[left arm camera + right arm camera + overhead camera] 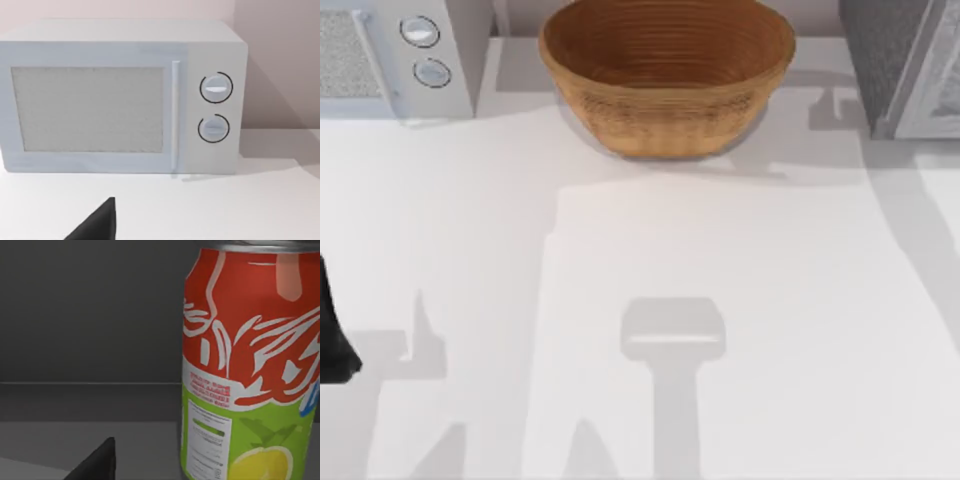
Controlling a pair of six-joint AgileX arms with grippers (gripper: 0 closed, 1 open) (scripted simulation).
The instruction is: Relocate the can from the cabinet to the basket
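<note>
The can [250, 365], red with white script, a green lower band with a lime and a silver top, stands upright inside the dark grey cabinet [90, 315], very close in the right wrist view. A black part of my right gripper [97, 462] shows beside the can, apart from it. The cabinet [895, 60] sits at the table's back right, with its pale framed door [935, 95] on its right side. The woven tan basket [665, 75] stands at the back centre, nothing visible inside it. My left arm [335, 330] is parked at the left edge.
A white microwave [405, 55] with two round knobs stands at the back left, and my left gripper [100, 222] faces its front [115, 100]. The white tabletop [650, 250] spreads wide in front of the basket.
</note>
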